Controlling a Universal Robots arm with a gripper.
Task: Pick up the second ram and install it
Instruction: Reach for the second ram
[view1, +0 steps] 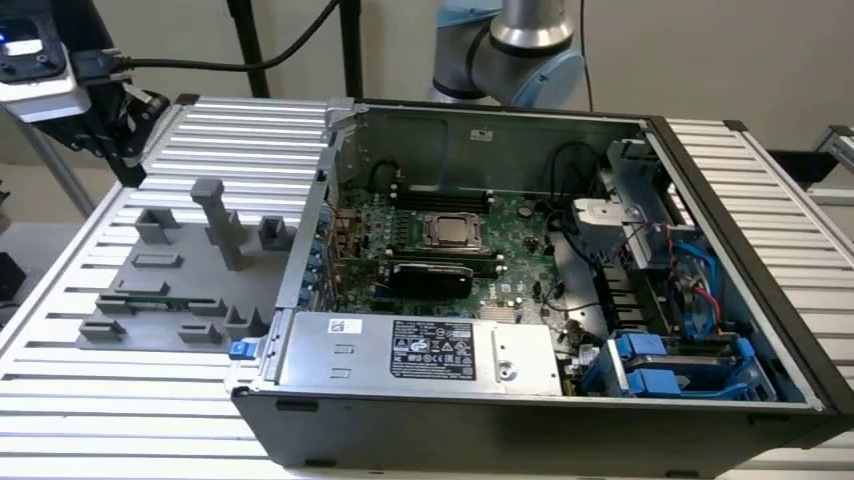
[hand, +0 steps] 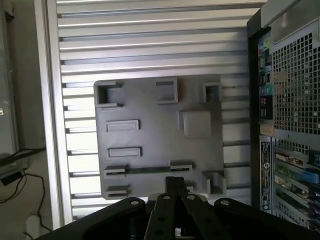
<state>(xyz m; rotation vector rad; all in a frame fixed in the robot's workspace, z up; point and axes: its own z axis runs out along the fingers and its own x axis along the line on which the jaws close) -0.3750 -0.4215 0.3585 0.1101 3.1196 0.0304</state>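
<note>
The second ram (hand: 149, 170) is a thin green stick lying flat between two holder blocks on the gray holder plate (hand: 150, 140). In the exterior view the ram (view1: 142, 301) lies near the plate's front edge. My gripper (view1: 130, 168) hangs high above the slatted table, beyond the plate's far left corner and well clear of the ram. In the wrist view the gripper (hand: 173, 184) looks down on the plate with its fingers drawn together and nothing between them. The open computer case (view1: 534, 130) holds the green motherboard (view1: 514, 225) to the exterior view's right of the plate.
A tall gray holder post stands up from the plate. The case's metal side wall (view1: 327, 180) rises between plate and motherboard. A power supply (view1: 420, 350) fills the case's front. Cables (view1: 200, 62) trail behind my arm.
</note>
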